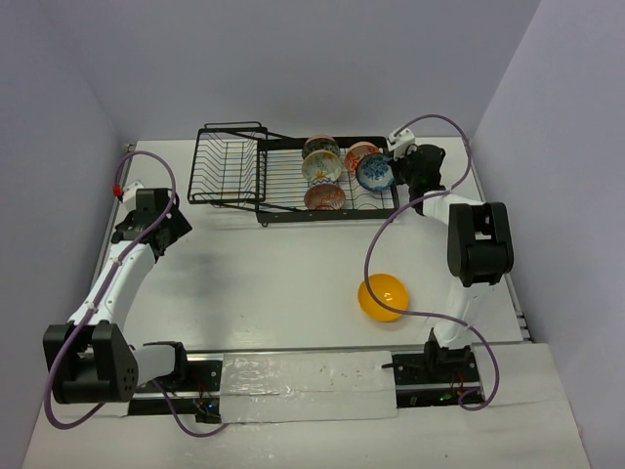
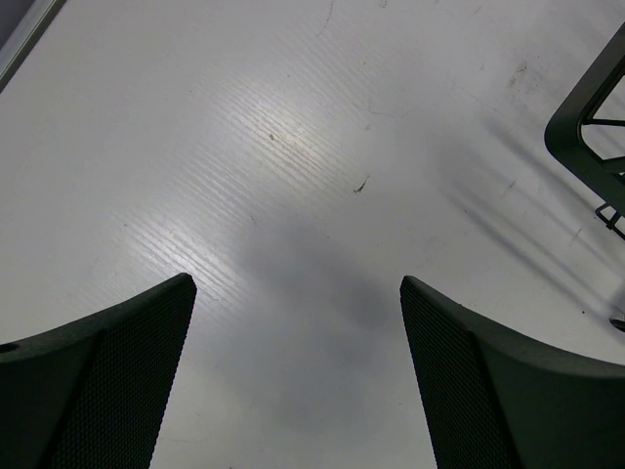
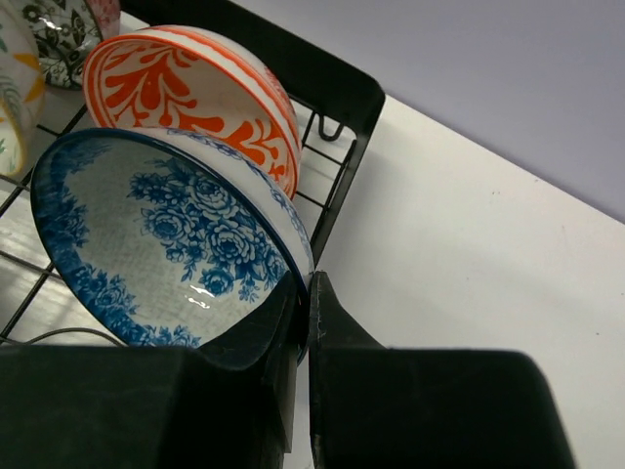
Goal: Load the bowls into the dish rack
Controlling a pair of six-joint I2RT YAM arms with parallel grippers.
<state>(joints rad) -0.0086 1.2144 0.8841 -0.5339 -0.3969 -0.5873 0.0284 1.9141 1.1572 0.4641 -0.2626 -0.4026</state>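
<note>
Counting six bowls, we log five on edge in the dish rack (image 1: 229, 166), upper centre of the overhead view. One yellow bowl (image 1: 382, 297) sits on the table (image 1: 273, 283), lower right of centre, directly below the right gripper (image 3: 305, 308) and nearer that arm. Right gripper: pinching the blue floral bowl (image 3: 166, 234) by its rim, at the rack's right end. Left gripper (image 2: 295, 288): spread wide, holding nothing.

The right fingers (image 3: 337, 332) are covering the lower rim of the blue floral bowl (image 3: 166, 234). The right wrist view's edge is cutting off most of the grey-black patterned bowl (image 3: 59, 29) and the white leaf bowl (image 3: 12, 98). In the left wrist view only a corner of the dish rack (image 2: 559, 122) is showing, and the left fingers (image 2: 107, 371) are running off the bottom edge.
</note>
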